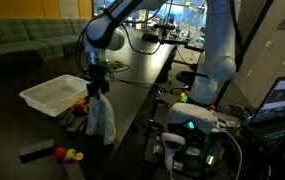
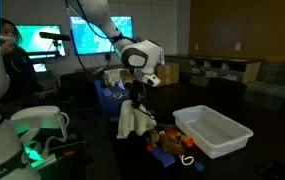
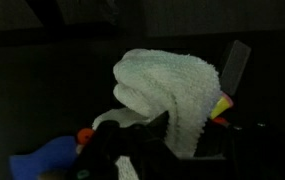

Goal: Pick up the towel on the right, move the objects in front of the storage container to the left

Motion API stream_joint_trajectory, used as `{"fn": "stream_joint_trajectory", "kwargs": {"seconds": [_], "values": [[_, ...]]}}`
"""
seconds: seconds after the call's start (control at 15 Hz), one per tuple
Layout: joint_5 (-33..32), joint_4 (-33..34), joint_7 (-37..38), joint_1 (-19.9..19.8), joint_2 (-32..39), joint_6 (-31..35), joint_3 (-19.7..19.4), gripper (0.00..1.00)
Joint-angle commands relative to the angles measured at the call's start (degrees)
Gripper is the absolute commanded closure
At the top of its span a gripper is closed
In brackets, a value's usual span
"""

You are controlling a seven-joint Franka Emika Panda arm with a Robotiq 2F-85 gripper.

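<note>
- Gripper (image 1: 98,90) is clamped on the upper part of the towel (image 1: 103,118); cloth masks the jaws, so we judge the closure from the way the towel hangs from them in both exterior views.
- Location: the towel hangs just beside the storage container (image 1: 54,95) and over the small objects (image 2: 168,141) in front of it; we cannot tell whether its lower hem touches the table (image 1: 142,90).
- Step in hand, in our judgement: the pick-up is made; the towel needs carrying clear before the small objects can be shifted left.
- Recommendation: raise it straight up until the hem clears the small objects; a sideways move at this height would likely drag cloth through them and scatter them; the cloth is limp and will swing, so we advise a slow, level carry.
- Wrist view: the towel (image 3: 172,95) fills the centre and hides most of what lies below; a blue object (image 3: 42,160), an orange spot (image 3: 85,133), a yellow and red item and a grey block show around it; we would not rely on this view for placement.
- Edges: the container wall stands near the towel on one side; the table edge runs along the side of the lit equipment (image 1: 189,125); a swinging hem could catch either.
- Open room: bare dark table lies beyond the gripper, away from the storage container; a red and yellow item (image 1: 72,155) and a dark flat item (image 1: 37,152) lie well apart from the cluster, and we would route round them.
</note>
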Motion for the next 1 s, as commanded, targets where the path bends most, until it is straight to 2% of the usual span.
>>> {"fn": "stream_joint_trajectory", "kwargs": {"seconds": [0.0,0.2,0.4,0.73,0.93], "values": [[-2.4,-5.8,4.0,-1.4,-8.8,-3.6,-5.7,0.96],[-9.1,-6.0,11.4,-2.3,-10.9,-4.5,-10.1,0.96],[-15.7,-4.2,19.0,-3.0,-9.5,-0.7,-12.7,0.96],[-29.3,0.4,34.8,-1.9,-1.1,10.2,-16.0,0.96],[-38.9,5.5,44.8,0.6,7.6,13.1,-18.6,0.96]]}}
